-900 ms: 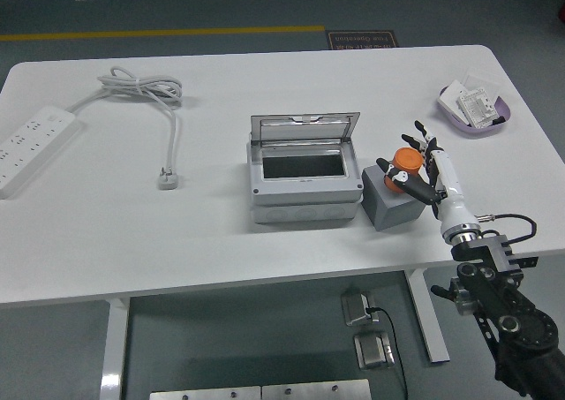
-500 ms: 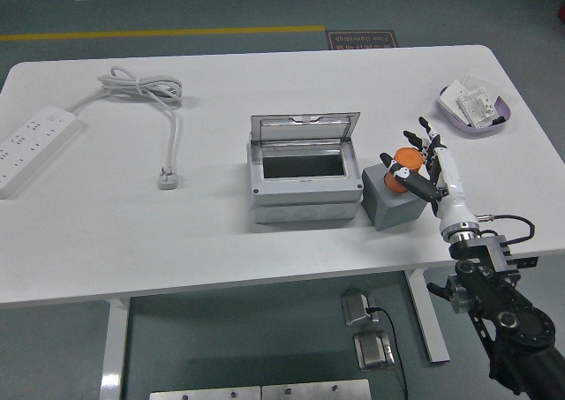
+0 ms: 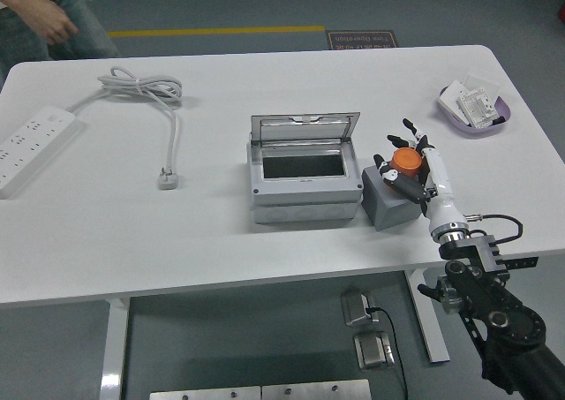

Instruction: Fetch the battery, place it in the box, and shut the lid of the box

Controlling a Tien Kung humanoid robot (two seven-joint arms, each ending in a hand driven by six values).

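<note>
The right hand point(image 3: 408, 163) was over the grey block point(image 3: 391, 200), w/ its fingers curled round the orange battery point(image 3: 406, 160). The battery sat at the top of that block, just right of the box point(image 3: 304, 192). Can't tell if the battery was lifted off the block or still sitting on it.

The box was grey, near the middle of the white table point(image 3: 265, 82). Its lid point(image 3: 305, 127) was up, tilted back at the far side, so the inside was open & dark. The block was touching or almost touching the box's right side.

A purple tray point(image 3: 477, 123) w/ small white parts was at the far right of the table, well apart from the hand. A white power strip point(image 3: 28, 144) lay at the left edge, and its cable point(image 3: 146, 91) was bunched up near the far side, w/ the plug point(image 3: 169, 179) lying flat left of the box.

A person point(image 3: 48, 18) stood at the far left corner; only an arm and a bit of leg showed.
</note>
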